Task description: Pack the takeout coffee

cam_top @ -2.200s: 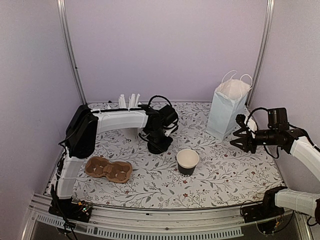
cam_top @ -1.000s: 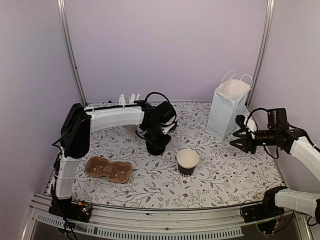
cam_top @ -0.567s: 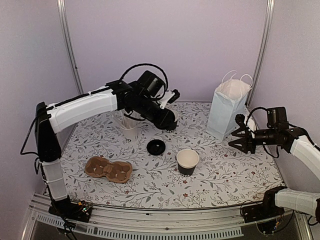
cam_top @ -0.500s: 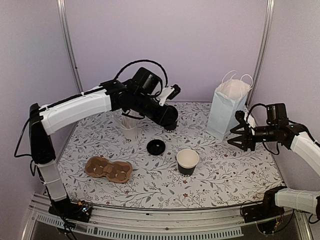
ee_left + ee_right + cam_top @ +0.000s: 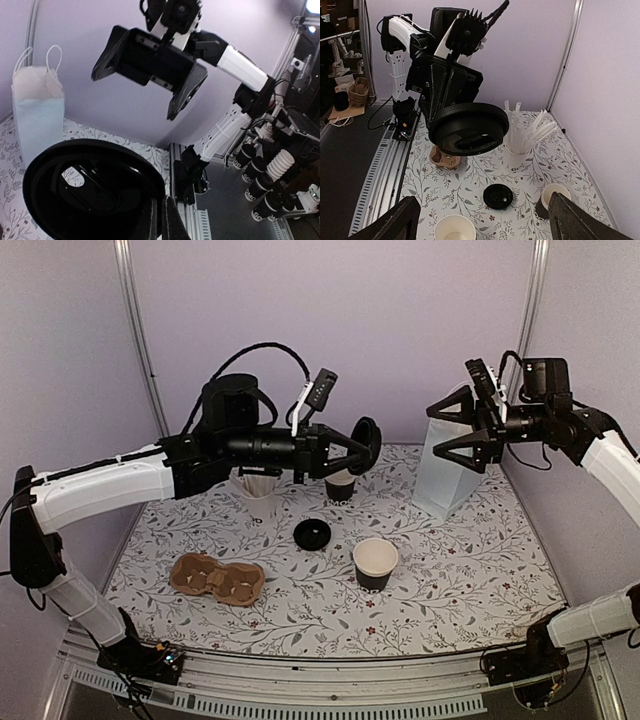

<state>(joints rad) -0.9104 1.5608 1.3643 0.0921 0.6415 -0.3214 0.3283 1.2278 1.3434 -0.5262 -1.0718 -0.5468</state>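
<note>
**Two Coffee Cups Stand Untouched Below Both Arms**

Two small black paper cups with pale cream insides stand upright and open-topped on the flower-printed tablecloth [image 5: 480, 570]. The nearer cup [image 5: 375, 562] is at centre front. The farther cup [image 5: 340, 486] is behind it, partly hidden in the top view by the left gripper [image 5: 358, 448]. No finger touches either cup, and both grippers hang in the air well above them.

The left gripper is pinched tight on the rim of a flat round black plastic lid [image 5: 368, 444], held on edge. The lid faces the right gripper [image 5: 438, 433], whose fingers are spread wide with nothing between them. That gripper hangs in front of the tall pale blue paper bag [image 5: 445, 490] at right rear. In the right wrist view the held lid [image 5: 468, 129] is high above the table, with one cup [image 5: 455, 231] below it and the other [image 5: 551, 199] off to the right.

A second flat black lid [image 5: 312, 534] lies on the cloth, just left of the nearer cup and in front of the farther one. A white cup of white straws [image 5: 260, 498] stands left of the farther cup. A brown moulded-pulp cup carrier [image 5: 217, 578] lies at left front, well apart from both cups.
</note>
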